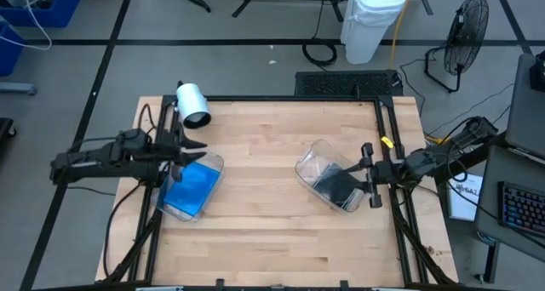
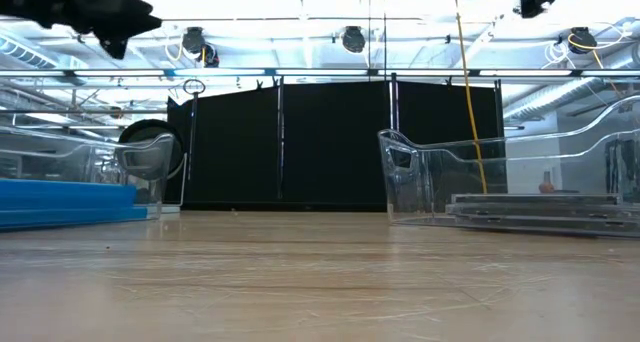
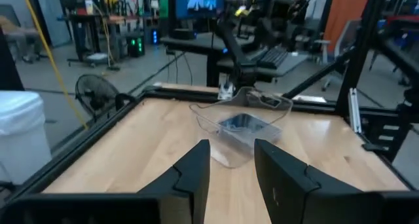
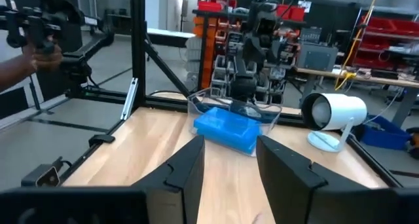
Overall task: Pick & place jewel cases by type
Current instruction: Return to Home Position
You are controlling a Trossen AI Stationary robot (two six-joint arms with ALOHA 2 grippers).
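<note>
From overhead we look straight down on the whole worktop (image 1: 272, 231); low down, we look level across it. Our wrist cameras face opposite bins: right bin (image 3: 211, 122), left bin (image 4: 270, 116).

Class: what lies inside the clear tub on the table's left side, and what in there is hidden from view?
Inside the left tub lies a flat stack of blue jewel cases. The top case covers those beneath it, so their number cannot be told from above.

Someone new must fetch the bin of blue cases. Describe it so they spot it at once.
On the wooden table, go to the side nearest the white lamp. The clear bin there holds bright blue jewel cases; the other clear bin holds dark grey ones.
</note>
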